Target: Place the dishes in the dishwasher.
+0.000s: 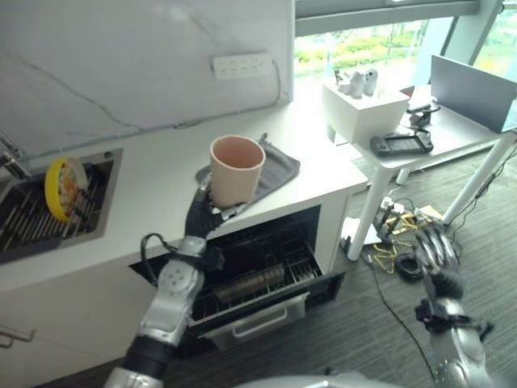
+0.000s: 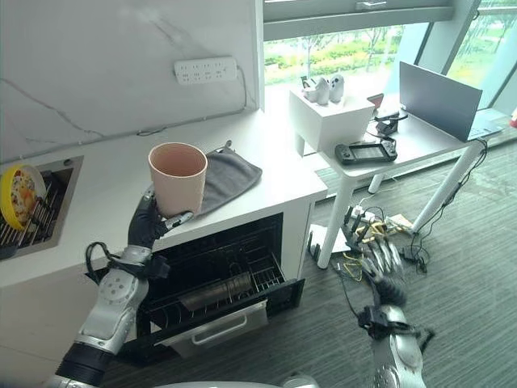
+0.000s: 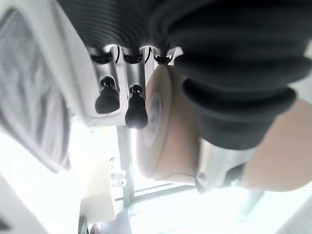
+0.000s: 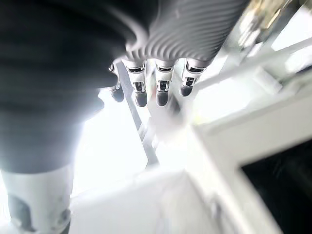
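Dishwasher front is open, rack reachable. Cup in left hand hangs above the counter edge.

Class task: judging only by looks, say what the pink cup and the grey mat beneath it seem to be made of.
Pink cup, held in the left robot hand: probably matte plastic; its surface is even, opaque and unglossy. Grey mat: likely soft fabric; it lies limp with rumpled edges.

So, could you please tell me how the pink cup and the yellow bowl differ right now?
The pink cup is held upright by the left robot hand above the counter edge; the yellow bowl stands on edge in the sink rack. The cup is tall and plain; the bowl is shallower, with a patterned inside. Neither is in the dishwasher yet.
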{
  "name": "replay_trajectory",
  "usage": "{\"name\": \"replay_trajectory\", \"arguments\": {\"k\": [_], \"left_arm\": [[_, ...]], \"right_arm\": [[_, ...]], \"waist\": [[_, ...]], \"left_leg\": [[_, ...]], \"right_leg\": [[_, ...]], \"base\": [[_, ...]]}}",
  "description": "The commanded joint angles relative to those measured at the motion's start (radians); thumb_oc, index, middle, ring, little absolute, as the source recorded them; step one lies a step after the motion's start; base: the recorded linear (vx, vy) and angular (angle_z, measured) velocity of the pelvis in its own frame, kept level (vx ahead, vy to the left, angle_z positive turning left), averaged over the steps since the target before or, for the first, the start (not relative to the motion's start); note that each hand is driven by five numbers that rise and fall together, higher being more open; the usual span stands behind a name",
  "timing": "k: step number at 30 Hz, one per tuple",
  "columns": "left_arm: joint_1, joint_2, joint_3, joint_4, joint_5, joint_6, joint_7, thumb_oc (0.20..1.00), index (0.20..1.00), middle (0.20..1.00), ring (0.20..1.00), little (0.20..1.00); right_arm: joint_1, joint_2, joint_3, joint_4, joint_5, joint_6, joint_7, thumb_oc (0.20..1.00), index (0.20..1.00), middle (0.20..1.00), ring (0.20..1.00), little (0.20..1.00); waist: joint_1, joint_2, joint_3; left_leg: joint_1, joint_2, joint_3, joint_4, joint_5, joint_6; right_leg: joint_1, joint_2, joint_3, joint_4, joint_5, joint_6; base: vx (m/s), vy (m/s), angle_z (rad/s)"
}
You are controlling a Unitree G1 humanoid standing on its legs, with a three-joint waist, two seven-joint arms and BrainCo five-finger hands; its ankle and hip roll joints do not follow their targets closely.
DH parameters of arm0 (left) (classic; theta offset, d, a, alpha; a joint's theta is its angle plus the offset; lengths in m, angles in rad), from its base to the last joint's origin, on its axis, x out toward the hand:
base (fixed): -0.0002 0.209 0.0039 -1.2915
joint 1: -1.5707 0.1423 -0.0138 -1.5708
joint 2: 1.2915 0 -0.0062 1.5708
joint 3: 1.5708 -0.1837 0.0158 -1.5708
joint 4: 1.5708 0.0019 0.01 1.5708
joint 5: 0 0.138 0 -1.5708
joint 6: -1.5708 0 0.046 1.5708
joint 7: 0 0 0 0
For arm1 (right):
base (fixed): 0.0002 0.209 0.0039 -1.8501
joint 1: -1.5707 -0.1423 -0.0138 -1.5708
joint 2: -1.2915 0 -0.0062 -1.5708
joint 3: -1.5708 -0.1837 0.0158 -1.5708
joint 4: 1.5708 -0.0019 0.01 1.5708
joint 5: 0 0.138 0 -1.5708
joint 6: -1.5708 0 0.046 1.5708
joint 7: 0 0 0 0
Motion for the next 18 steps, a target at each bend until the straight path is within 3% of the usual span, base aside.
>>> {"name": "replay_trajectory", "arguments": {"k": [1, 4, 5, 10, 14, 18], "left_arm": [[-0.122, 0.0, 0.016, 0.021, -0.006, -0.056, 0.022, 0.2, 0.2, 0.2, 0.2, 0.2], [-0.122, -0.007, -0.011, 0.003, -0.016, -0.041, 0.028, 0.2, 0.2, 0.2, 0.2, 0.2], [-0.111, -0.014, -0.037, -0.017, -0.05, 0.001, 0.013, 0.2, 0.2, 0.2, 0.2, 0.2], [-0.075, -0.027, -0.064, -0.053, -0.053, 0.045, 0.059, 0.2, 0.2, 0.2, 0.2, 0.2], [-0.062, -0.028, -0.076, -0.082, 0.027, 0.018, 0.152, 0.2, 0.2, 0.2, 0.2, 0.2], [-0.074, -0.019, -0.084, -0.081, 0.099, -0.006, 0.218, 0.2, 0.2, 0.2, 0.2, 0.2]], "right_arm": [[-0.112, -0.035, 0.009, -0.02, -0.052, -0.027, 0.09, 1.0, 1.0, 1.0, 1.0, 1.0], [-0.169, -0.059, 0.09, -0.083, -0.086, -0.025, 0.069, 1.0, 1.0, 1.0, 1.0, 1.0], [-0.21, -0.072, 0.144, -0.099, -0.106, -0.014, 0.037, 1.0, 1.0, 1.0, 1.0, 1.0], [-0.26, -0.082, 0.201, -0.114, -0.155, 0.035, -0.076, 1.0, 1.0, 1.0, 1.0, 1.0], [-0.305, -0.082, 0.226, -0.1, -0.177, 0.056, -0.16, 1.0, 1.0, 1.0, 1.0, 1.0], [-0.333, -0.095, 0.241, -0.09, -0.169, 0.107, -0.177, 1.0, 1.0, 1.0, 1.0, 1.0]], "waist": [[0.007, -0.02, 0.031], [0.029, -0.023, 0.028], [0.053, -0.024, 0.022], [0.092, -0.029, 0.019], [0.126, -0.037, 0.022], [0.14, -0.044, 0.021]], "left_leg": [[0.072, -0.016, -0.045, 0.016, -0.126, 0.035], [0.059, -0.013, -0.045, 0.016, -0.105, 0.033], [0.055, -0.01, -0.062, 0.013, -0.101, 0.028], [0.043, -0.004, -0.093, 0.012, -0.099, 0.024], [0.035, 0.0, -0.121, 0.012, -0.098, 0.019], [0.028, 0.002, -0.134, 0.012, -0.096, 0.016]], "right_leg": [[0.046, -0.05, -0.114, 0.014, -0.037, 0.055], [0.042, -0.046, -0.129, 0.014, -0.028, 0.042], [0.046, -0.042, -0.139, 0.012, -0.031, 0.036], [0.053, -0.037, -0.159, 0.009, -0.039, 0.028], [0.063, -0.031, -0.174, 0.007, -0.045, 0.02], [0.064, -0.027, -0.176, 0.007, -0.046, 0.014]], "base": [[0.0, 0.0, 0.0], [-0.03, -0.034, 0.03], [-0.03, -0.074, 0.06], [0.0, -0.032, 0.21], [0.01, -0.036, 0.21], [0.01, -0.028, 0.21]]}}
